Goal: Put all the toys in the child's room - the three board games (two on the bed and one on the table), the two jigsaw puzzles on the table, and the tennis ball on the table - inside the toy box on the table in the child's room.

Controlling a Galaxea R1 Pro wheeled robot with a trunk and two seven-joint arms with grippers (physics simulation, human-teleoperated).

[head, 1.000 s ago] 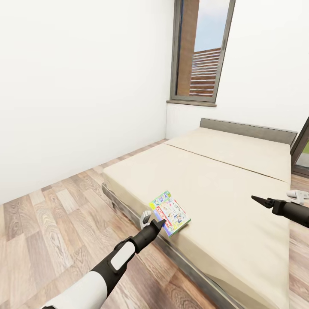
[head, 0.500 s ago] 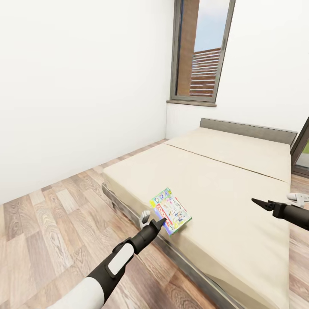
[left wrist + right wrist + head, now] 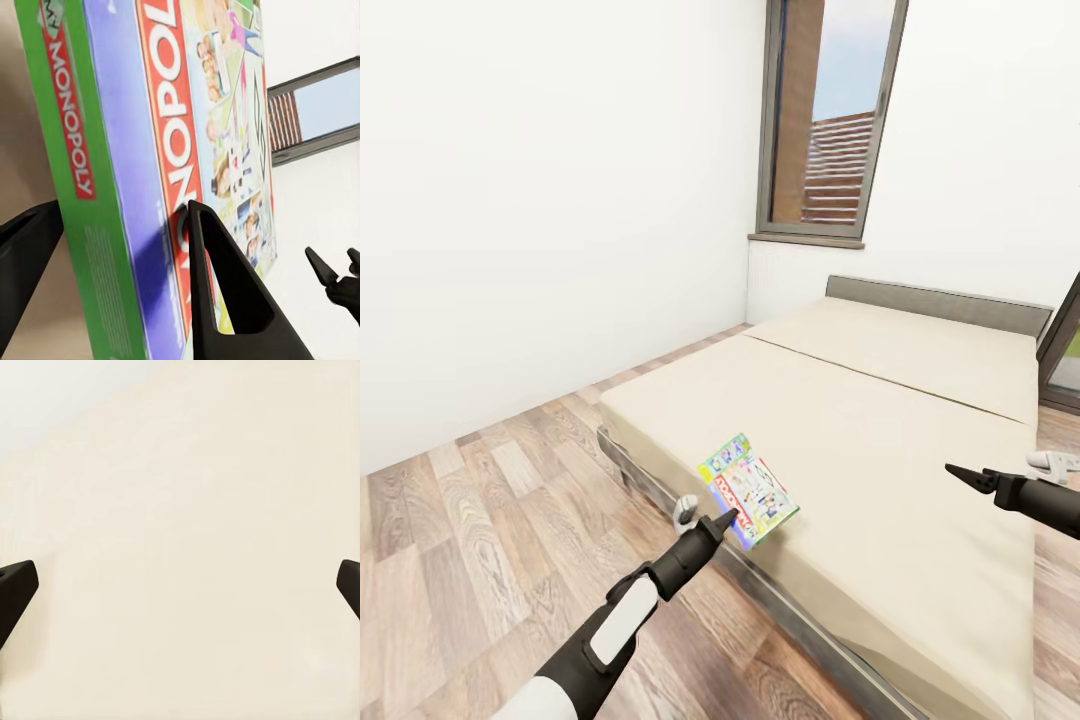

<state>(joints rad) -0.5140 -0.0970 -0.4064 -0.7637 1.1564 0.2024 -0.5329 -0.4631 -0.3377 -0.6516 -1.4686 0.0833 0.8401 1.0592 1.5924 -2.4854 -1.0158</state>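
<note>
A board game [image 3: 748,490], a flat green-edged box with a red Monopoly title band, sits tilted at the near edge of the bed [image 3: 880,420]. My left gripper [image 3: 720,522] is shut on its near edge. In the left wrist view, one black finger [image 3: 225,300] lies over the box's printed face [image 3: 150,135] and the other finger [image 3: 22,262] is on the far side of its green edge. My right gripper [image 3: 960,473] hovers open above the beige mattress [image 3: 180,510] at the right, with nothing between its fingers.
The bed has a dark grey frame [image 3: 660,490] and a low grey headboard [image 3: 940,300]. Wood-plank floor [image 3: 490,520] lies to its left, below a white wall. A tall dark-framed window [image 3: 830,120] stands behind the bed. A small white object [image 3: 1052,461] shows at the right edge.
My left gripper has drawn back a little to the left, and the board game has shifted left with it at the bed's edge. The right arm has hardly moved.
</note>
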